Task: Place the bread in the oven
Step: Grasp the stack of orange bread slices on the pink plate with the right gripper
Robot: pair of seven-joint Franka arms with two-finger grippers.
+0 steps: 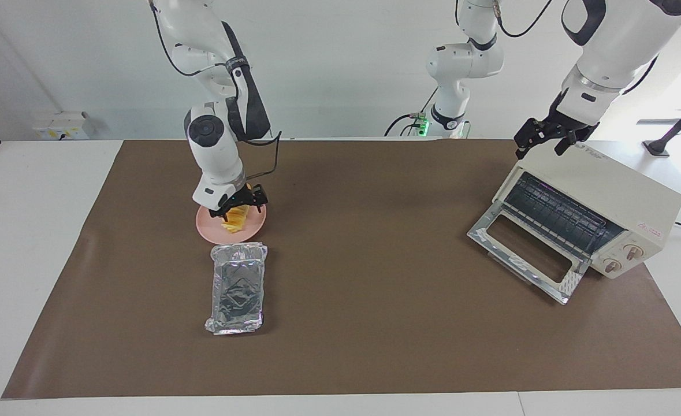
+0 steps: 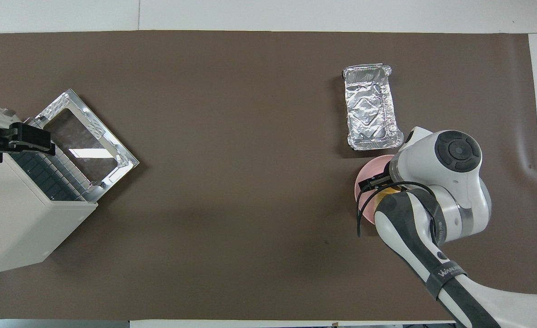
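The yellow-orange bread point(image 1: 234, 222) lies on the round pink plate point(image 1: 206, 227) toward the right arm's end of the table. My right gripper point(image 1: 237, 210) is down at the bread, open, with a finger on either side of the loaf. In the overhead view the right arm covers nearly all of the bread point(image 2: 380, 197) and much of the plate point(image 2: 364, 178). The cream-white oven point(image 1: 611, 193) stands at the left arm's end, its glass door point(image 1: 525, 254) dropped open. My left gripper point(image 1: 547, 138) is open and waits over the oven's top edge.
A crinkled silver foil tray point(image 1: 237, 287) lies just farther from the robots than the plate, close to it; it also shows in the overhead view point(image 2: 370, 109). The brown mat point(image 1: 375, 300) covers the table between plate and oven.
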